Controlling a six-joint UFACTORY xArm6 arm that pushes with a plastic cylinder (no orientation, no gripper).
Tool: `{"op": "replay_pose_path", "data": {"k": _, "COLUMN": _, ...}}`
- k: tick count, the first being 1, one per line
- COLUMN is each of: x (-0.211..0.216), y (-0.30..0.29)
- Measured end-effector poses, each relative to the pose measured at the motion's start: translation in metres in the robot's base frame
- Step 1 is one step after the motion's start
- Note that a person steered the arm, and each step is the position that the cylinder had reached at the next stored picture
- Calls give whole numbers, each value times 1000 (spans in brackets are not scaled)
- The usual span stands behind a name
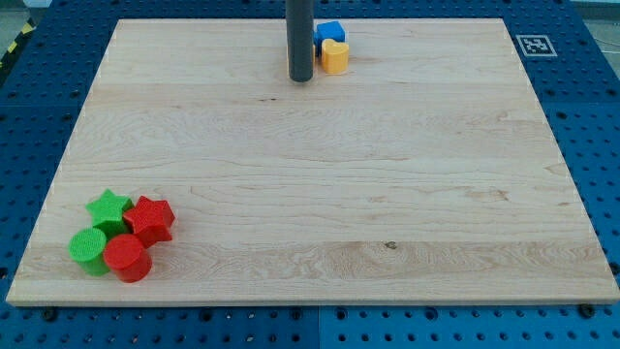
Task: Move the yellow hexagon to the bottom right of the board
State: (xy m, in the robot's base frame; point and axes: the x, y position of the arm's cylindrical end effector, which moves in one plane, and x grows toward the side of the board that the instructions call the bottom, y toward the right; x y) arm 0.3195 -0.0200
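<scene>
My tip (300,79) rests on the wooden board (320,184) near the view's top edge, a little left of centre, with the dark rod rising straight up out of the frame above it. I carry no pincer at all, only this rod, so there is nothing to call open or closed and nothing is held.

Just to the view's right of my tip sits a small yellow block (334,56), a heart, not the yellow hexagon of the task, which is mostly hidden behind the rod. It stands very close beside the rod; I cannot tell whether the two touch. Directly behind it, toward the view's top, a blue block (330,32) presses against it, partly hidden by the rod.

Well apart from all this, in the board's bottom left corner, four blocks huddle together: a green star (109,207), a red star-like block (150,218) to its right, a green cylinder (89,248) below, and a red cylinder (127,258) at the very front.

A black-and-white marker tag (535,45) sits just right of the board's top right corner, and the board lies on a blue perforated table (601,126).
</scene>
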Motion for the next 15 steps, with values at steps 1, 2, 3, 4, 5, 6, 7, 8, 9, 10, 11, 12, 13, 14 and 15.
{"op": "replay_pose_path", "data": {"k": 1, "x": 3, "y": -30}}
{"op": "replay_pose_path", "data": {"k": 2, "x": -8, "y": -72}}
{"op": "replay_pose_path", "data": {"k": 3, "x": -44, "y": -70}}
{"op": "replay_pose_path", "data": {"k": 4, "x": -56, "y": -60}}
{"op": "replay_pose_path", "data": {"k": 5, "x": -56, "y": -60}}
{"op": "replay_pose_path", "data": {"k": 6, "x": -61, "y": -52}}
{"op": "replay_pose_path", "data": {"k": 7, "x": -61, "y": -17}}
{"op": "replay_pose_path", "data": {"k": 8, "x": -51, "y": 6}}
{"op": "replay_pose_path", "data": {"k": 9, "x": -32, "y": 24}}
{"op": "replay_pose_path", "data": {"k": 10, "x": -4, "y": 28}}
{"op": "replay_pose_path", "data": {"k": 11, "x": 22, "y": 29}}
{"op": "replay_pose_path", "data": {"k": 12, "x": 43, "y": 30}}
{"op": "replay_pose_path", "data": {"k": 13, "x": 55, "y": 36}}
{"op": "replay_pose_path", "data": {"k": 14, "x": 56, "y": 57}}
{"op": "replay_pose_path", "data": {"k": 15, "x": 58, "y": 60}}
